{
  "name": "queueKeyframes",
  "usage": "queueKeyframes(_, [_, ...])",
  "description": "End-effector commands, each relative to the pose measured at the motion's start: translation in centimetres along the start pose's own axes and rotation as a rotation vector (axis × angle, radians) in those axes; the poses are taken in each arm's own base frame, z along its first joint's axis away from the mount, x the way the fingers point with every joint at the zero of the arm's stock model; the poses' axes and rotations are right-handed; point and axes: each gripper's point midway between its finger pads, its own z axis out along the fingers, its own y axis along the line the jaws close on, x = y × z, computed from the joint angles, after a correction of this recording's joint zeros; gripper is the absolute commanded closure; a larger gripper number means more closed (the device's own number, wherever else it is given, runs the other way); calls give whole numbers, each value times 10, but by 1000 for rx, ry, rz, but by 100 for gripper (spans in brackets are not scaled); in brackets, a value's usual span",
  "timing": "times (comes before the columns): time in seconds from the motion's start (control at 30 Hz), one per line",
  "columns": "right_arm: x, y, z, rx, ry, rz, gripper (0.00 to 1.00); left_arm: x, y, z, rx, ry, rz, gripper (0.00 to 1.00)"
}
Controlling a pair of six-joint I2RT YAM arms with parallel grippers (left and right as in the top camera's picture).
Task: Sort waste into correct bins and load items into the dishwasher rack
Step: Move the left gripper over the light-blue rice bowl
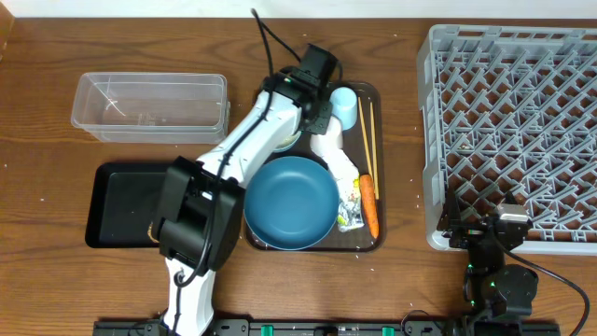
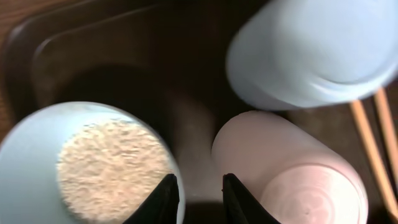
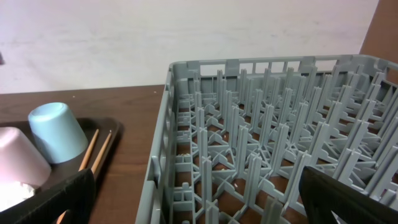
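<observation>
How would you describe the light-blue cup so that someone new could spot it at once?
Find the big grey rack; the brown tray lies just left of it. At the tray's far end, away from the robot, the light-blue cup sits next to the chopsticks. The other cup beside it, the pink cup, differs in colour, and the pale-blue bowl nearby holds rice.

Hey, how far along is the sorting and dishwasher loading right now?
Nothing looks done: the rack and clear tub look empty. In hand: the left gripper, jaws mostly closed, sits at the rim of the rice bowl. Left: plate, pink cup, blue cup, chopsticks, carrot, wrapper, all on the brown tray.
</observation>
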Motion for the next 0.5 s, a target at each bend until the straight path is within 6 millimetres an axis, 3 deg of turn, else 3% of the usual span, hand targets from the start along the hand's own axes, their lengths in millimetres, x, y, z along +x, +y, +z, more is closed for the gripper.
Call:
queueKeyframes(0.0, [0, -3, 0, 14, -1, -1, 1, 7, -15, 4, 8, 16, 15, 75])
queueKeyframes(0.13, [0, -3, 0, 14, -1, -1, 1, 6, -16, -1, -22, 0, 28, 75])
queueKeyframes(0.33, [0, -3, 0, 14, -1, -1, 1, -3, 23, -3, -139, -30, -54, 74])
queueKeyframes(0.47, [0, -3, 0, 14, -1, -1, 1, -6, 46, -2, -156, -26, -99, 61])
